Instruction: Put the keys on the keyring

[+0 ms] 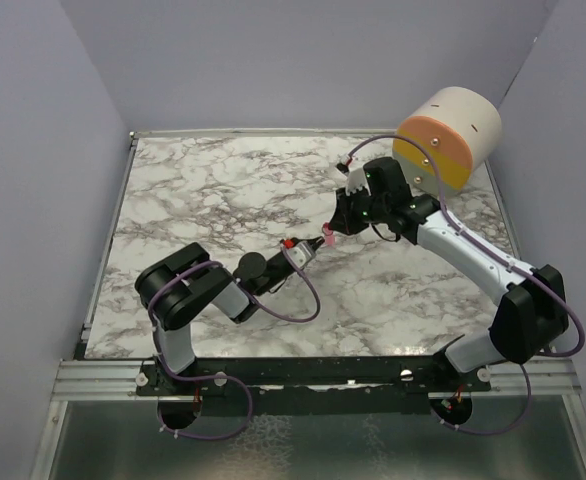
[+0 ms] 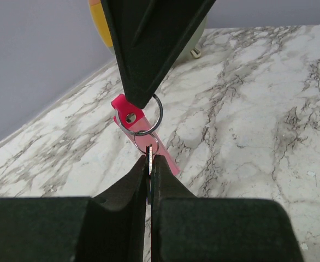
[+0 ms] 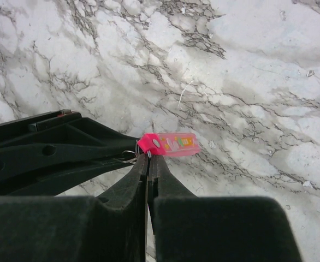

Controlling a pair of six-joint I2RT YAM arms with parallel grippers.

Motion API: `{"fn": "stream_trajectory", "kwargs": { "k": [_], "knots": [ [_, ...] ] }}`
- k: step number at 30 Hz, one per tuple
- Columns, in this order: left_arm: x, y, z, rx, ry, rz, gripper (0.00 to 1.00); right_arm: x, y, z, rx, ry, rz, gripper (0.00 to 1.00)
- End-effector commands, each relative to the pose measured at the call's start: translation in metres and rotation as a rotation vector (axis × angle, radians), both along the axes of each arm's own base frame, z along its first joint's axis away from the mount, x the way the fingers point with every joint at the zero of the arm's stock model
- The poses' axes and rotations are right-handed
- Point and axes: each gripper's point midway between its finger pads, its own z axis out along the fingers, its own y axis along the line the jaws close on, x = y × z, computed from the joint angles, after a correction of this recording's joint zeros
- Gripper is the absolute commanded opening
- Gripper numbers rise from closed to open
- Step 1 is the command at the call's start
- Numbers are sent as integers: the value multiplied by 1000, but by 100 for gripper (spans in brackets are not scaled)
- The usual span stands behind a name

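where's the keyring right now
Mid-table in the top view, the keyring is pinched at its ring end by the right gripper, the left gripper holding the key at its ring.

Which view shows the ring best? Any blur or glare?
Left wrist: thin metal ring on the slim pink-red strip tag sharp; black left tool, shut on the tiny dark key, underexposed, slightly soft. Right wrist: white marble tabletop crisp, no glare, ring nearly lost against black. Top external: even light, soft shadows, tag tiny.
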Motion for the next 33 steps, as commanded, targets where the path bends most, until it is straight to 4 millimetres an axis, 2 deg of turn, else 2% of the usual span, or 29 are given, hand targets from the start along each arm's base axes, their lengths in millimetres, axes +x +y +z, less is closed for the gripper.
{"fn": "stream_trajectory", "kwargs": {
  "k": [1,6,15,17,20,22,26,30,33],
  "knots": [
    [0,8,60,-123,-139,24,0,18,-4,27,41,-112,-77,1],
    [3,-4,64,-3,-73,-13,0,23,-4,30,59,-121,-97,1],
    [4,-14,79,105,51,-56,0,29,-2,38,92,-132,-122,2],
    [8,-14,81,127,87,-49,0,31,-6,41,90,-143,-147,12],
    [15,-13,85,161,160,-44,0,34,-18,43,65,-159,-193,33],
    [21,-10,88,178,213,-39,0,35,-28,43,49,-168,-226,40],
    [28,-4,93,196,302,-31,0,37,-50,46,24,-202,-289,44],
    [32,0,98,232,362,-25,0,39,-73,40,-51,-220,-366,45],
    [34,2,101,258,391,-23,0,38,-82,35,-73,-226,-389,45]
  ]
}}
